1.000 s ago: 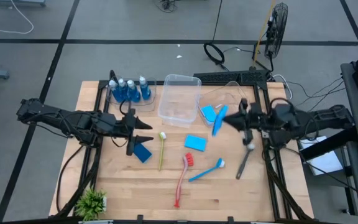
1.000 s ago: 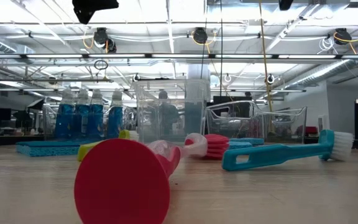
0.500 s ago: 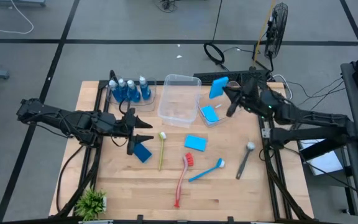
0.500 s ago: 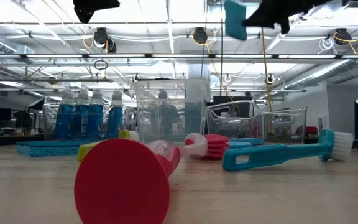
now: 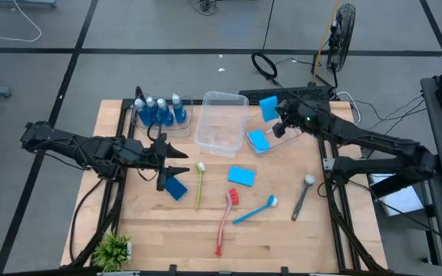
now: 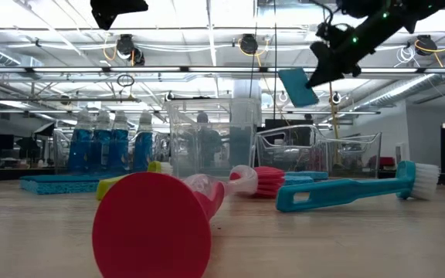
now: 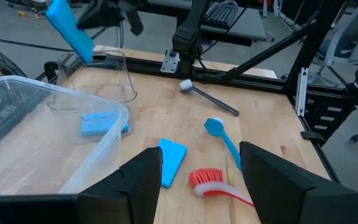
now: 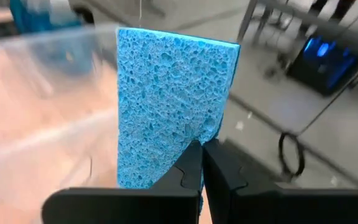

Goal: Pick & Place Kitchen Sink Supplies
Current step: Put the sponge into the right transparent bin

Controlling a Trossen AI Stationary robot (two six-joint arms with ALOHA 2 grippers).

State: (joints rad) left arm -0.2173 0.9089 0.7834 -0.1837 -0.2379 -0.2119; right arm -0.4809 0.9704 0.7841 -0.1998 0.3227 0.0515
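One blue sponge (image 5: 268,106) hangs in the air over the far right part of the table (image 5: 282,245), pinched by its lower edge between the closed fingers of the right gripper (image 5: 277,119); in the right wrist view the sponge (image 8: 169,99) stands upright above the fingertips, its open-pored face turned to the camera. It sits above the smaller clear tub (image 5: 271,130), where another sponge (image 5: 258,140) already lies, so this looks like the carry just before a drop. Such a sponge is probably light, soft and compressible, unlikely to slip or break, and an edge pinch like this one should hold it, though it may flop or twist if squeezed near a corner. Two more sponges remain on the wood, one (image 5: 241,175) near the middle and one (image 5: 176,187) just beside the left gripper (image 5: 181,161), which hovers over the left half with its fingers spread and nothing between them.
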